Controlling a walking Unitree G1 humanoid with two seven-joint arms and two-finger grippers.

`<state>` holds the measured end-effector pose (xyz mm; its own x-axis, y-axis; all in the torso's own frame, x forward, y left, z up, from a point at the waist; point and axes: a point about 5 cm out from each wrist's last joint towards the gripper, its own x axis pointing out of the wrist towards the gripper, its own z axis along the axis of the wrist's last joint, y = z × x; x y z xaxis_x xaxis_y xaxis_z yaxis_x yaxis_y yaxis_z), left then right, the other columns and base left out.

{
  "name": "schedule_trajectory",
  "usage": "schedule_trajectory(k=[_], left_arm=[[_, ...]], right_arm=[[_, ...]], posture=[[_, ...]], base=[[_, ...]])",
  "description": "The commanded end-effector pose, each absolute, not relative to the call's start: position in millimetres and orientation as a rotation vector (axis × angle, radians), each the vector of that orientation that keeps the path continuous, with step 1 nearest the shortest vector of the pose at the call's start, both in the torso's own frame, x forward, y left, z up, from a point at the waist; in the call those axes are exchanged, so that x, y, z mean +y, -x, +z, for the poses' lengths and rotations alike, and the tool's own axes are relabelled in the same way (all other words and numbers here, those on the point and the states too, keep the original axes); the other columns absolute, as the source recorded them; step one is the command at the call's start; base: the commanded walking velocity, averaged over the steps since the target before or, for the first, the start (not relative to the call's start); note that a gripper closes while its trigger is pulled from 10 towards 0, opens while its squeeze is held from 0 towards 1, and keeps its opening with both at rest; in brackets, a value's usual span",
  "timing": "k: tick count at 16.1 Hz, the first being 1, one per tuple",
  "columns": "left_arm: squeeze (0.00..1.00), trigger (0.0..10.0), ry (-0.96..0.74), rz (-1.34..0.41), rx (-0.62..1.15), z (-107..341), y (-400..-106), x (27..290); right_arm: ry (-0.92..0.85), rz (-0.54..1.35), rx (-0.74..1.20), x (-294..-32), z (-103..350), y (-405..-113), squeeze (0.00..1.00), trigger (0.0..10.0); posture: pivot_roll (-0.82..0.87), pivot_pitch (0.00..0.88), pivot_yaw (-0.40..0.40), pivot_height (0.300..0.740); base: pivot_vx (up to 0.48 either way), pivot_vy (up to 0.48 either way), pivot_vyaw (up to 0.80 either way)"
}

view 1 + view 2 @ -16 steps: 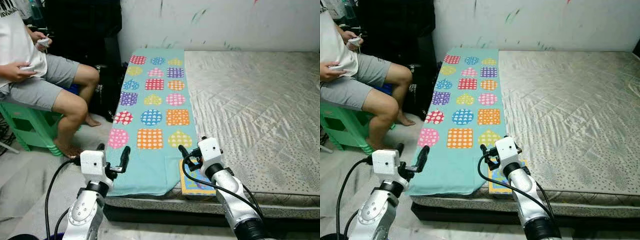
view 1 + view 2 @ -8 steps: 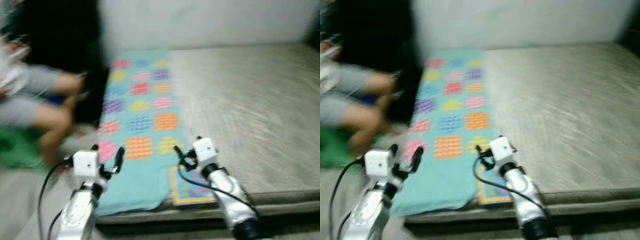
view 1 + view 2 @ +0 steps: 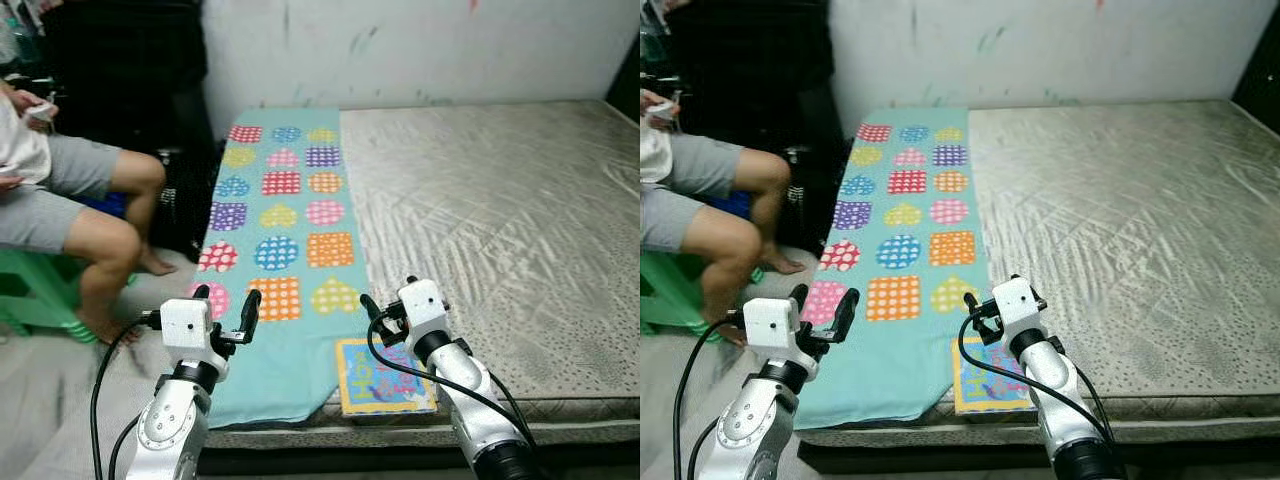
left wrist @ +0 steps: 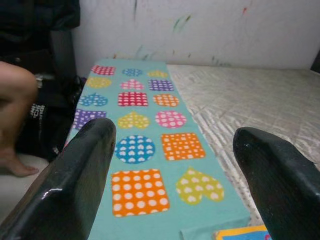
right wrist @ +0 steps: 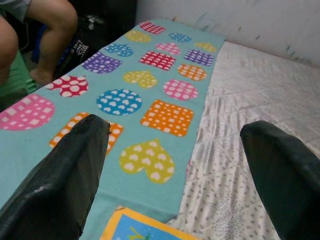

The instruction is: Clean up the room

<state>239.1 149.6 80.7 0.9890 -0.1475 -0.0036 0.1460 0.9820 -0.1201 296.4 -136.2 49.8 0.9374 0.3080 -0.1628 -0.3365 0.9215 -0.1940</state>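
— While you stand at the foot of the mattress [image 3: 500, 200], what are you after?

— Tidying the room, and the nearest loose thing I judge to be the picture book [image 3: 385, 376]. It lies flat at the near edge of the mattress, right by the hem of the teal blanket [image 3: 280, 230] with its dotted hearts, circles and squares.

— Which way from your jaws?

— Taking the book as my landmark: my right gripper [image 3: 385, 305] hovers well above and slightly behind its far edge, nearly over it. My left gripper [image 3: 225, 310] is well off to the book's left, over the blanket's near end. So the right arm is plainly the nearer one, and I would reach down and a little forward with it.

— How does the book lie?

— It is close to square, so there is little long axis to speak of; its sides run roughly along the mattress edge. Yellow border, blue cover with colourful marks I cannot read. It looks thin and flat, so I expect I must catch an edge rather than pinch it from above.

— And your fingers?

— Both pairs stand wide apart and hold nothing; in each wrist view the two black fingers frame the blanket between them.

— Anything else near?

— A person [image 3: 60, 190] sits on a green stool [image 3: 30, 300], well to the left of the book, beyond the blanket.
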Motion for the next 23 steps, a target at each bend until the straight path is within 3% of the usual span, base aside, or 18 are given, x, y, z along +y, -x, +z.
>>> schedule_trajectory(k=[1,23], left_arm=[[0.00,10.0,0.103,-0.143,0.033,77.6,-239.3,151.4],[0.00,10.0,0.107,-0.156,0.030,77.3,-240.9,146.5]], right_arm=[[0.231,0.339,0.115,-134.4,53.0,-299.1,0.00,10.0],[0.242,0.344,0.114,-134.5,51.9,-299.9,0.00,10.0]], posture=[[-0.09,0.000,0.051,0.740],[-0.09,0.000,0.050,0.740]], base=[[0.000,0.000,0.00],[0.000,-0.300,0.00]])
